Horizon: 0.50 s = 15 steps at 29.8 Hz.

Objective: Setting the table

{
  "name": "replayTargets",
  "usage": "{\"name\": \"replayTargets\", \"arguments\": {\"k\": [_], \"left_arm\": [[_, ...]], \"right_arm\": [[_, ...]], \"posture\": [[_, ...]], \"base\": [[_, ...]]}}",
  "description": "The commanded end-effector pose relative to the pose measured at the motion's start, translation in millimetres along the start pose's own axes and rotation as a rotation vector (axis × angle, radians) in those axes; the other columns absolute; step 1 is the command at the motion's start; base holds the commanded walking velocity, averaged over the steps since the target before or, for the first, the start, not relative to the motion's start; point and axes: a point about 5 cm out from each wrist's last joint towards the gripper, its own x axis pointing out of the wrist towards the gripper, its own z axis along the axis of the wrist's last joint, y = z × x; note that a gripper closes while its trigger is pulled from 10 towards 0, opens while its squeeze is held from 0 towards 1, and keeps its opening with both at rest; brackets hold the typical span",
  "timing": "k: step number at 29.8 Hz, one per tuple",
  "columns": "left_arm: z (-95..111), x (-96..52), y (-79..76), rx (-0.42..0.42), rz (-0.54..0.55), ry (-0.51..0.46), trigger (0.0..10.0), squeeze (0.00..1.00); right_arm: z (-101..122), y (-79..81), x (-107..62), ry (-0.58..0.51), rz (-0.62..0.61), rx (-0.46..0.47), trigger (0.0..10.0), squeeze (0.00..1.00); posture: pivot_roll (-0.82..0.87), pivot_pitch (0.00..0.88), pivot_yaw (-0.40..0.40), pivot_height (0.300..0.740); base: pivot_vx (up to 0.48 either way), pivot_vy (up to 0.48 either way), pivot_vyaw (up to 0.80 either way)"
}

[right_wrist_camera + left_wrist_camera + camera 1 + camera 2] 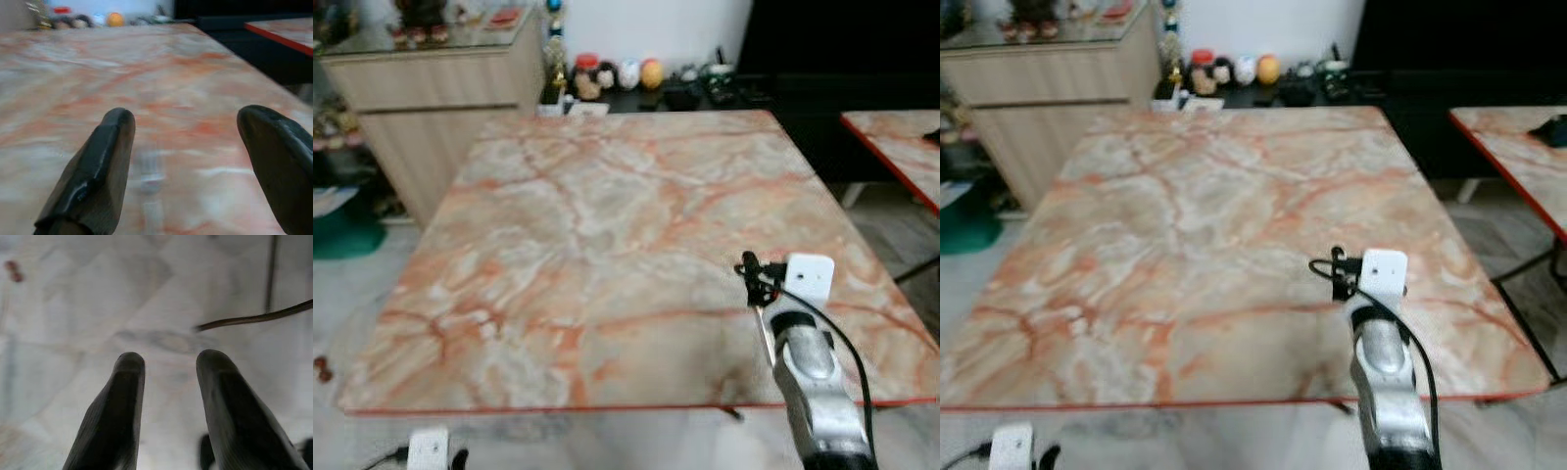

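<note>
A marble table (607,215), pink with orange veins and a red edge, stands in front of me. My right arm (813,372) reaches over its front right part. In the right wrist view the right gripper (186,142) is open well above the tabletop, and its black fingers (98,161) hold nothing. A faint pale fork (149,181) lies on the marble between them, blurred. My left arm (429,448) hangs low at the front left, below the table edge. The left gripper (168,362) has its fingers apart over pale floor tiles, with nothing between them.
A wooden sideboard (431,88) stands at the back left. A low dark shelf with small ornaments (626,76) sits behind the table. A second marble table (901,147) is at the right, across a narrow gap. A green object (342,235) lies on the floor at the left.
</note>
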Motion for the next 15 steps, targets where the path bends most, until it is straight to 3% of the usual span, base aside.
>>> {"name": "replayTargets", "arguments": {"k": [1, 9, 15], "left_arm": [[-8.5, -4.7, 10.3, 0.009, 0.026, 0.032, 10.0, 0.0], [-16.0, -8.7, 13.2, 0.008, 0.034, 0.057, 10.0, 0.0], [-15.9, -8.2, 13.1, 0.009, 0.033, 0.062, 10.0, 0.0]], "right_arm": [[4.9, 6.6, 0.7, -0.012, 0.015, 0.014, 10.0, 0.0], [1.5, 7.3, -5.5, 0.004, 0.017, 0.016, 10.0, 0.0], [-10.8, 1.3, -21.3, 0.07, 0.017, -0.004, 10.0, 0.0]], "posture": [[-0.03, 0.0, 0.004, 0.724], [-0.03, 0.0, 0.004, 0.724], [-0.05, 0.0, 0.01, 0.724]], "base": [[0.0, 0.0, 0.0], [0.0, 0.0, 0.0], [0.0, 0.0, 0.0]]}}
